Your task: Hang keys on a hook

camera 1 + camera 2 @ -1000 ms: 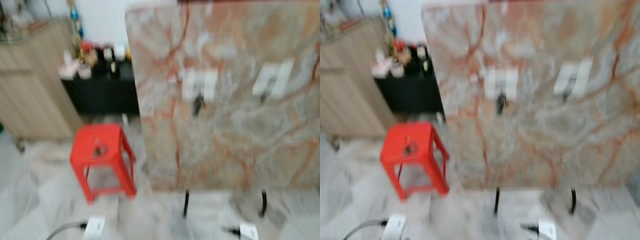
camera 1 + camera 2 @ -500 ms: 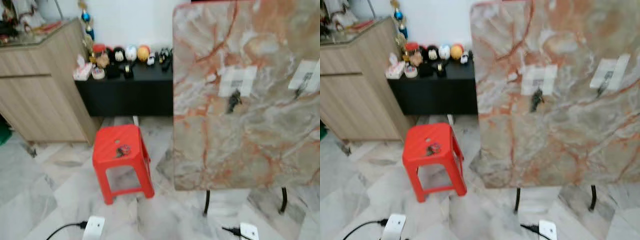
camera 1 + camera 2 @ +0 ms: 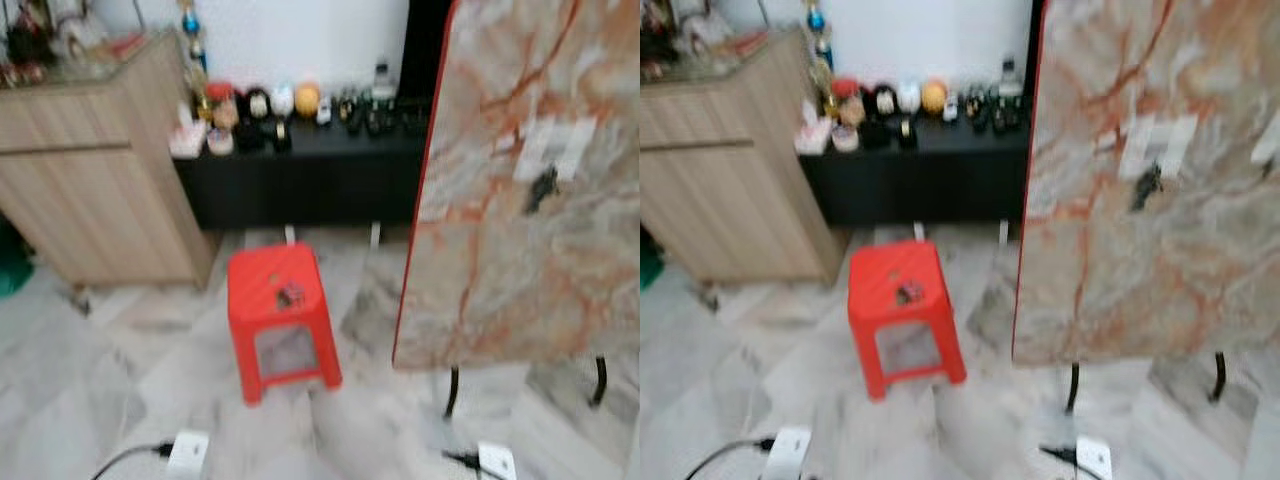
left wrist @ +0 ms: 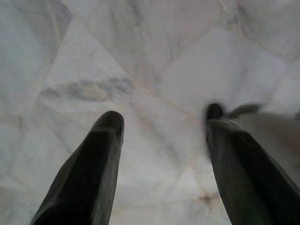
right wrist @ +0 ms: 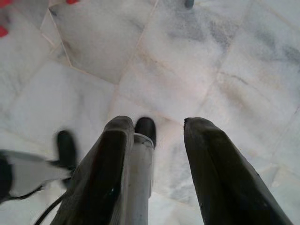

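Left gripper [image 4: 161,122] is hanging over the marble floor [image 4: 154,56] w/ its two black fingers [image 4: 101,154] spread wide apart, nothing between them, just pale grey tiles underneath. Right gripper [image 5: 154,129] is doing the same thing on its side: fingers [image 5: 211,159] parted, not gripping anything, pointing down at the floor. A whitish bar w/ a dark tip is showing right next to one finger in the right wrist view, can't tell what it is tbh, too blurry.

Up front, the keys [image 3: 290,296] are sitting on top of the red plastic stool [image 3: 280,315], roughly mid-seat, looking like a small dark/reddish clump. Pics are a bit soft so no detail on them.

Stool is standing on the floor just beside a big marble-pattern board [image 3: 530,190] w/ a red edge, which is propped on thin black legs [image 3: 452,390]. On the board's face a dark hook [image 3: 543,187] is sticking out of a white patch [image 3: 553,150]; a second white patch is peeking in at the edge of the right eye view.

Behind the stool a low black cabinet [image 3: 300,180] is holding a row of small figurines and bottles [image 3: 285,105], and a wood-grain cupboard [image 3: 90,180] is standing to the robot's left. Two white blocks [image 3: 187,452] w/ cables are parts of the robot's own arms.
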### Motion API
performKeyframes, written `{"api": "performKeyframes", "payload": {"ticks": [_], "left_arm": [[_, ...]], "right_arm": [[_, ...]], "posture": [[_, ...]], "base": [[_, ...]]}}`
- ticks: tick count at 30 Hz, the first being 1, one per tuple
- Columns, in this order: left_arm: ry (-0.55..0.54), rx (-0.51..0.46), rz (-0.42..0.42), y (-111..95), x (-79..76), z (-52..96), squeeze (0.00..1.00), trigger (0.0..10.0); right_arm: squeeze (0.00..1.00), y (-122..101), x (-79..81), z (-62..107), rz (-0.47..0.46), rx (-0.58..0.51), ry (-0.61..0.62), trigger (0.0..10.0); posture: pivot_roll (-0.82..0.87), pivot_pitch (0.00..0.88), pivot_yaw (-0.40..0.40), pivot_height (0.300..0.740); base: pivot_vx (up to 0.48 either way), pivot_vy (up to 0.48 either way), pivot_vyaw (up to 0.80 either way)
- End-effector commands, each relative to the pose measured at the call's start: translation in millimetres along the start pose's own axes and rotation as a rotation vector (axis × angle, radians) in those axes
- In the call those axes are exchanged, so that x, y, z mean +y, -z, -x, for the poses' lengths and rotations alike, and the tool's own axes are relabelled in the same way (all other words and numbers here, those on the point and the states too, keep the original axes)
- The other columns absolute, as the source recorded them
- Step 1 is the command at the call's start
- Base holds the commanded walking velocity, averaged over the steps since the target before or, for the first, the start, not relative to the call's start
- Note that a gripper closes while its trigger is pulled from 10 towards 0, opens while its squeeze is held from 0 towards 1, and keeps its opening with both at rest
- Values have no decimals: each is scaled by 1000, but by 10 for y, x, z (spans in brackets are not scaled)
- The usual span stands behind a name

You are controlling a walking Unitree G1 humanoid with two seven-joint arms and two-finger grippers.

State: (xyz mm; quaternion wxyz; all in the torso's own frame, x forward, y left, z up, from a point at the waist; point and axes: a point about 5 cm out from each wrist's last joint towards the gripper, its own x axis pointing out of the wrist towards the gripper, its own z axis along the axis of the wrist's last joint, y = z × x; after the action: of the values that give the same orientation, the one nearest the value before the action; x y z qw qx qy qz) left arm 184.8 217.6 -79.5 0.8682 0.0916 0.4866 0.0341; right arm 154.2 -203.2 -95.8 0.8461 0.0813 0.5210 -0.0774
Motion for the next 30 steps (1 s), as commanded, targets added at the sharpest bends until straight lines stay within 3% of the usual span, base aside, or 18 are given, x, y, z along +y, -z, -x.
{"api": "performKeyframes", "payload": {"ticks": [1,18,30], "left_arm": [[-22,22,2,51,79,7,0,10000],[-22,20,7,38,71,5,0,10000],[-36,8,20,36,81,6,0,10000]], "right_arm": [[0,-48,85,-13,-11,-12,-19,10000],[0,-68,84,-13,-9,-16,-22,10000],[0,-62,88,-13,-9,-14,-25,10000]], "posture": [[22,0,-5,740],[33,0,-12,740],[37,0,-9,740]], "base": [[0,409,0],[0,403,0],[0,0,0]]}}
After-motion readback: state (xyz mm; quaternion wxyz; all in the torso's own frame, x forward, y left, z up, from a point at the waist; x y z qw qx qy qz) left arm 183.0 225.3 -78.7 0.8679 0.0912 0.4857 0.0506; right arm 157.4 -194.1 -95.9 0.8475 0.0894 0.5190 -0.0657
